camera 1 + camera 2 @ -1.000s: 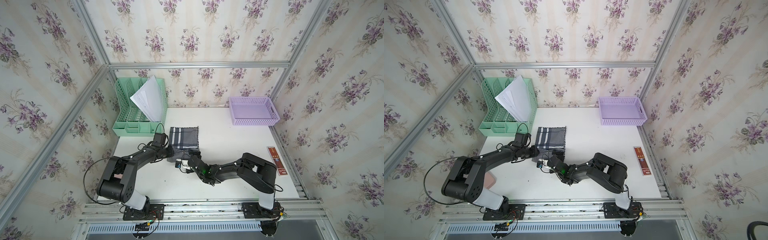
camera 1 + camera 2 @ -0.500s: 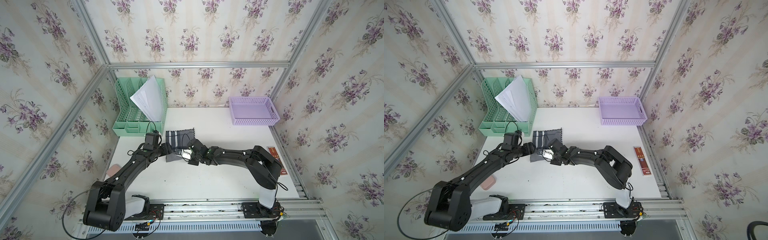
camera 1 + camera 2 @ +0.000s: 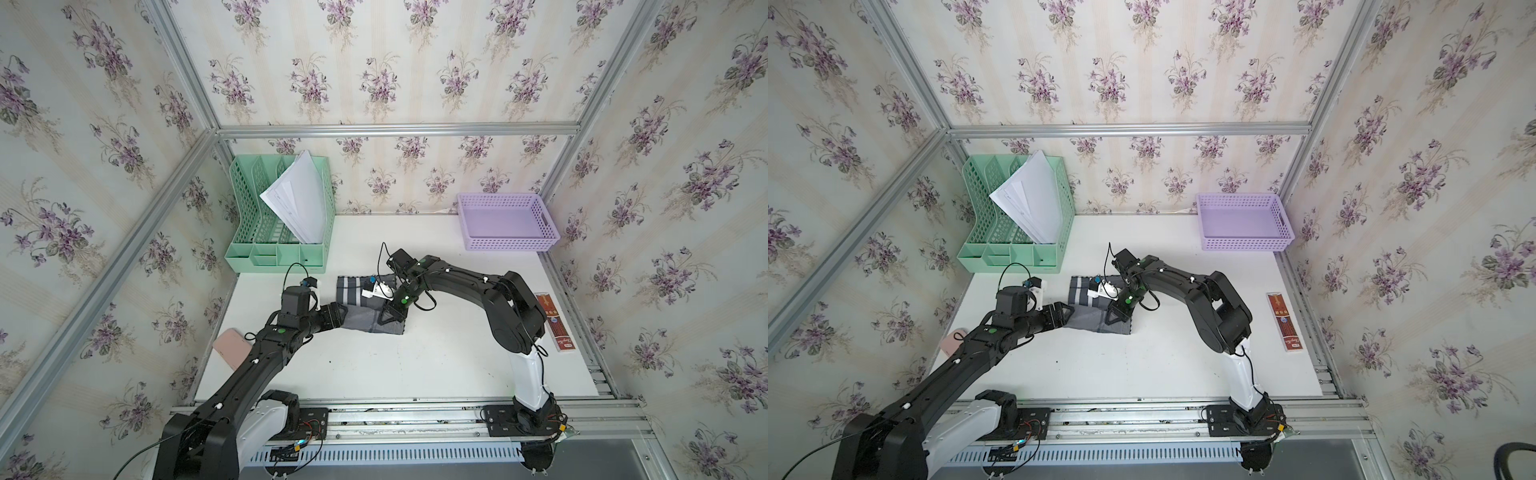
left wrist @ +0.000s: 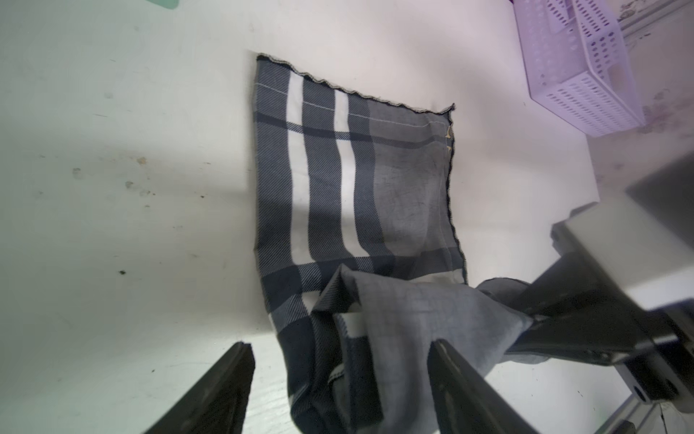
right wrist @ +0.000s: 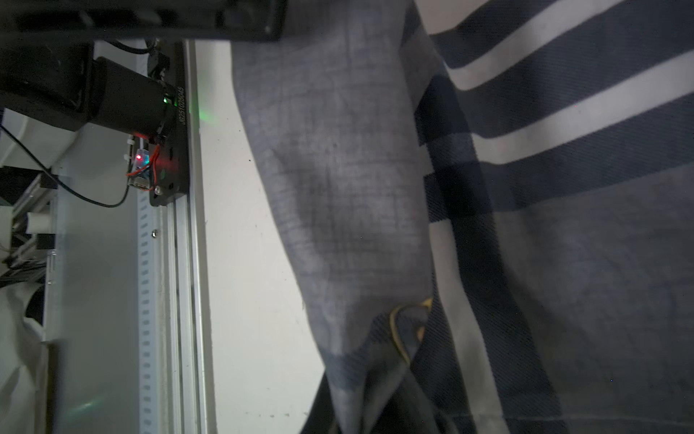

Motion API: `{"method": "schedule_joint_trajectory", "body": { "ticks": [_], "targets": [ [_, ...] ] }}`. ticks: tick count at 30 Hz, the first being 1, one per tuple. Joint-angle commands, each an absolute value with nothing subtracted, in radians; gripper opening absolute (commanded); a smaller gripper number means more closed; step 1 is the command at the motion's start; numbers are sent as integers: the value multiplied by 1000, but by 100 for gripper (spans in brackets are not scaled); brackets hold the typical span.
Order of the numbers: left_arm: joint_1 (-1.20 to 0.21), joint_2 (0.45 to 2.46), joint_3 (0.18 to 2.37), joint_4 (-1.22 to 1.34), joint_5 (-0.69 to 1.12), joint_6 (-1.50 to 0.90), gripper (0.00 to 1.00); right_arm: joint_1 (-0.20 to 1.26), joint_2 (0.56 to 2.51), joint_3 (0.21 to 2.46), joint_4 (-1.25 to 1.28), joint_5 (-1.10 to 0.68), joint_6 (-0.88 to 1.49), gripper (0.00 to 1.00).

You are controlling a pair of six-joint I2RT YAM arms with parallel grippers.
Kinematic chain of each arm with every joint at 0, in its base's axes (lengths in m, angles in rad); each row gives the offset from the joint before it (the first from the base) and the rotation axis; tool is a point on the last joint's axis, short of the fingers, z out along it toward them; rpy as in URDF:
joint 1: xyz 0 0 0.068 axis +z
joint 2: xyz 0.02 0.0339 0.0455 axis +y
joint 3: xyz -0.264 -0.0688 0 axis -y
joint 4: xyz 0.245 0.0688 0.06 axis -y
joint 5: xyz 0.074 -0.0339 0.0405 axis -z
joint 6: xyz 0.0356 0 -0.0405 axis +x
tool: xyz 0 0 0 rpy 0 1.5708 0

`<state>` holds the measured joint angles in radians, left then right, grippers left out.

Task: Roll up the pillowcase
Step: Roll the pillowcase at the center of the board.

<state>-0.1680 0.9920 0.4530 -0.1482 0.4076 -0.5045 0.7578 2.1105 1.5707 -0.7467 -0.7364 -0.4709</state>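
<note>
Compared with one second ago, the right arm has swung round and now reaches over the pillowcase (image 3: 359, 318) from the far side, and the cloth lies a little nearer to the front rail. It is on the white table (image 3: 415, 365), about in the middle between the two arms, in both top views (image 3: 1090, 322).

In the left wrist view the far part of the pillowcase (image 4: 338, 169) lies flat and shows its navy and white stripes and its dark stitched edge. The near part is turned over and shows plain grey fabric.

The right gripper (image 3: 385, 321) is closed and pinches this grey folded part at the right side of the cloth. In the right wrist view the fabric (image 5: 356, 188) fills the middle and right of the picture, and the fingers themselves I cannot make out there.

The left gripper (image 3: 338, 310) is at the left edge of the cloth with its fingers (image 4: 233, 379) wide apart. The folded part lies between them, and they do not press on it.

At the far left stands a green file organizer (image 3: 278, 253) with white papers (image 3: 297, 199). A lilac basket (image 3: 505, 245) stands at the far right. A red-brown flat box (image 3: 555, 322) lies along the right edge of the table.
</note>
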Motion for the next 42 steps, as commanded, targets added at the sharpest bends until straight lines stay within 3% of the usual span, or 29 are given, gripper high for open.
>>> {"method": "schedule_joint_trajectory", "body": {
  "ticks": [1,10,13,20,24,27,31,34,42],
  "targets": [
    [-167,981,434,-57,487,-506,78,752,2162,1638,-880,-837,-459,0],
    [-167,1169,496,-66,411,-461,69,721,2271,1771,-906,-857,-405,1],
    [-167,1226,543,-97,364,-445,64,703,2294,1792,-886,-847,-365,8],
    [-167,1392,658,-191,267,-437,42,693,2268,1795,-751,-698,-263,54],
    [-167,1485,679,-186,271,-453,33,694,2136,1710,-580,-508,-202,82],
    [-167,1497,680,-183,259,-471,33,720,1969,1547,-386,-349,-221,100],
    [-167,1494,687,-189,259,-475,36,888,1727,1133,12,10,-458,100],
    [-167,1500,691,-192,259,-476,37,1061,1670,874,307,236,-701,100],
    [-167,1502,696,-199,264,-473,37,1144,1814,849,522,460,-772,100]
  ]
}}
